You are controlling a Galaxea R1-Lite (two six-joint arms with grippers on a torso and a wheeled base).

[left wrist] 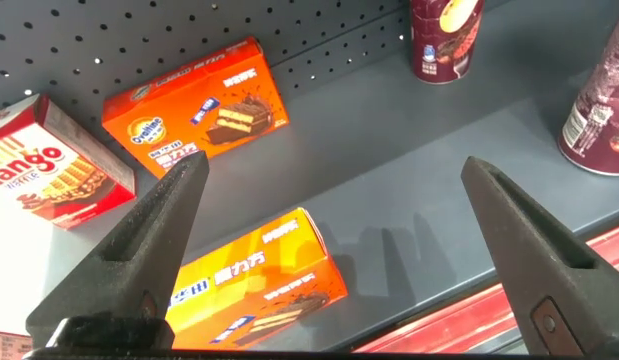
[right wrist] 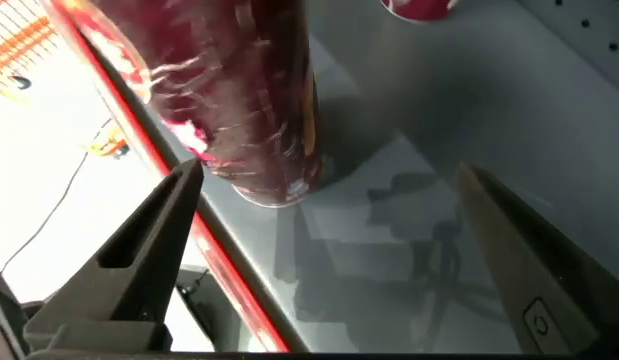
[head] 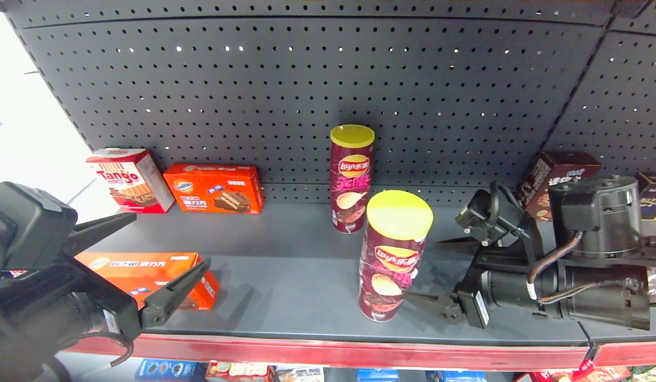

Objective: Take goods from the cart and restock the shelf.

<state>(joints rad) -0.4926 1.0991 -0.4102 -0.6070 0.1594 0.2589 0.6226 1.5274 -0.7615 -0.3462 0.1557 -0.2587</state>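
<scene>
Standing upright near the front edge of the shelf [head: 285, 276], a chip can [head: 394, 254] is judged stocked, the right gripper [head: 426, 270] held just beside it with jaws spread empty and the left gripper [head: 169, 239] held spread over an orange box [head: 126, 265]; more goods are presumably owed.

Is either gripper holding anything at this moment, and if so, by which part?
Nothing is held. The left gripper is open over the flat orange box; the right gripper is open beside the front chip can.
</scene>
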